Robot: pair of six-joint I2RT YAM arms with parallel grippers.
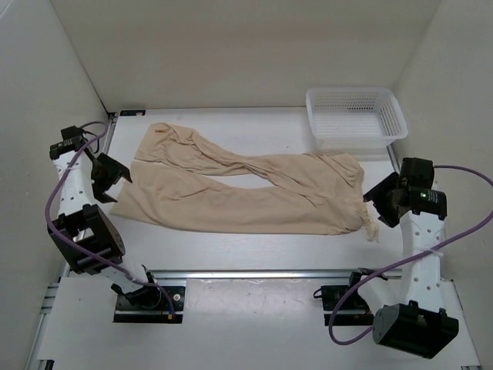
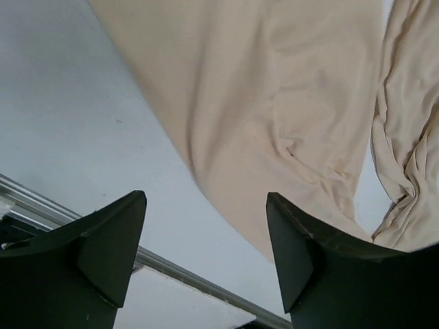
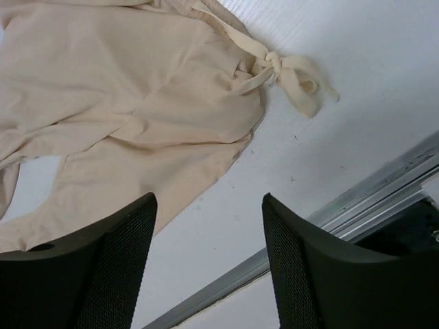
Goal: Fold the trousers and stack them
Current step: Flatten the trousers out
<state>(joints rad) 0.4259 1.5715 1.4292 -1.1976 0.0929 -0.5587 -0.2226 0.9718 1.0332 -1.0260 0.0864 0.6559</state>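
The beige-tan trousers (image 1: 239, 189) lie spread across the table, legs running left and waist with a knotted drawstring (image 3: 291, 72) at the right. In the left wrist view the leg fabric (image 2: 274, 103) fills the upper right. The waist end (image 3: 123, 89) fills the upper left of the right wrist view. My left gripper (image 1: 110, 179) hovers beside the leg ends, open, with bare table and the edge of the leg fabric showing between its fingers (image 2: 206, 205). At the waist end my right gripper (image 1: 383, 202) stands open too, nothing between its fingers (image 3: 209, 205).
A white mesh basket (image 1: 356, 116) stands at the back right, just behind the waist end. White walls close in the back and both sides. A metal rail (image 1: 254, 272) runs along the table's near edge.
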